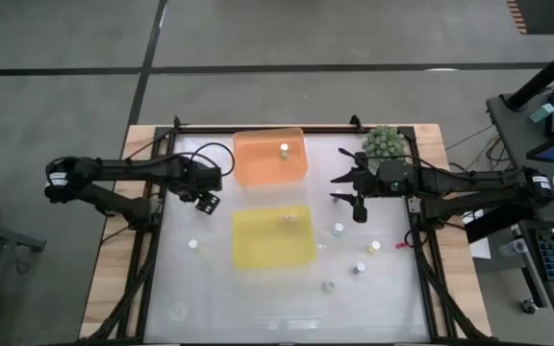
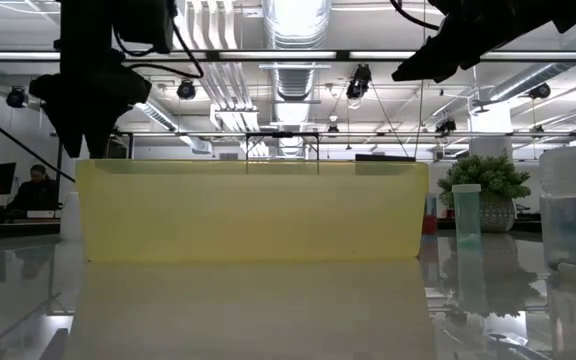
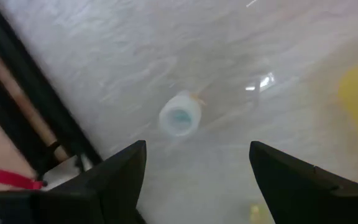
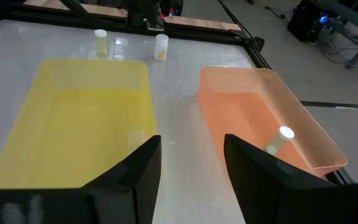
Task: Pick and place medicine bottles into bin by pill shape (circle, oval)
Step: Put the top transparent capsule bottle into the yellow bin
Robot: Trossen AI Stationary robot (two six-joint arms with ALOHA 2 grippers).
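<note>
We count two bins: an orange bin (image 1: 258,161) holding one medicine bottle (image 1: 284,149), and a yellow bin (image 1: 273,237) where we see a faint bottle (image 1: 289,219). Seven more bottles stand loose on the white table (image 1: 210,298): two (image 1: 193,244) on the left side, five (image 1: 339,229) on the right. The left gripper (image 1: 203,202) hangs spread and empty beside the orange bin. The right gripper (image 1: 341,185) hovers between that bin and the green plant ball (image 1: 385,142), fingers apart, empty.
</note>
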